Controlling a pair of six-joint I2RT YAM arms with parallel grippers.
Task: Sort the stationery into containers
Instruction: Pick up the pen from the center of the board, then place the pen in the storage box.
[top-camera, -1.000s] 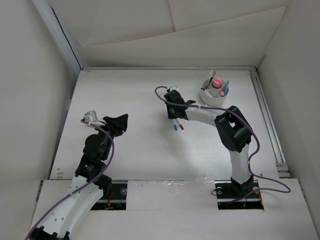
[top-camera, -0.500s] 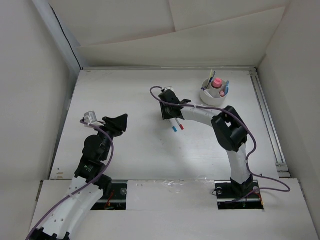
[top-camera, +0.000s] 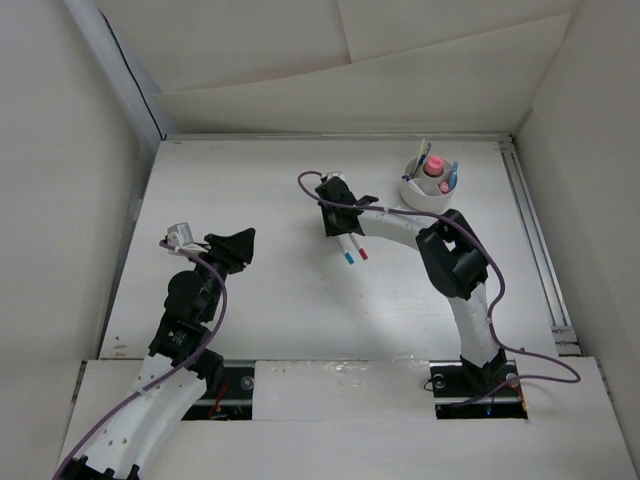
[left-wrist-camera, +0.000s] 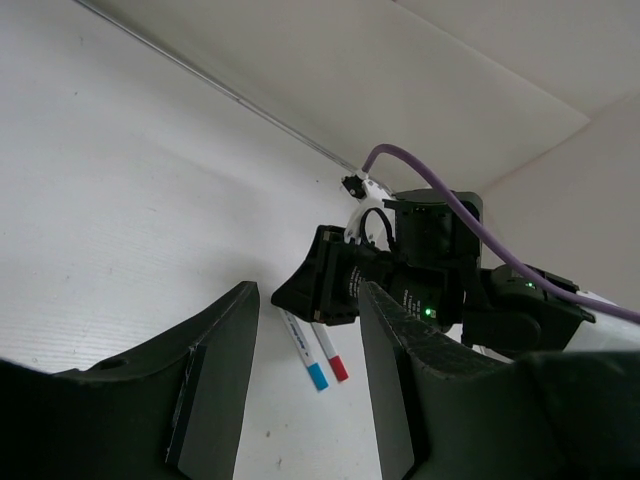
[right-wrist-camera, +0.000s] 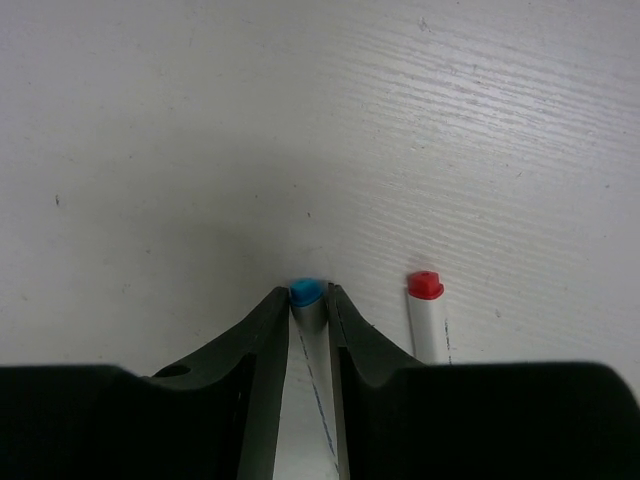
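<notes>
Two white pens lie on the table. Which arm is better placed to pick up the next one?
The right. Its gripper already has both fingers around the blue-capped pen; the red-capped pen lies beside it. The left gripper hangs open, apart from both pens.

The bench (top-camera: 280, 200) is white with a fine ribbed grain, and on it lie two white pens, one (right-wrist-camera: 312, 345) with a blue cap and one (right-wrist-camera: 428, 320) with a red cap. The round tub (top-camera: 428, 193) is white, holding a pink-capped stick (top-camera: 433, 168) with blue, yellow and pink pieces around it. Both tools, the left (left-wrist-camera: 300, 380) and the right (right-wrist-camera: 308, 330), are black, the arms (top-camera: 400, 232) are white with black joints, and purple cables (top-camera: 215, 300) run along them.
</notes>
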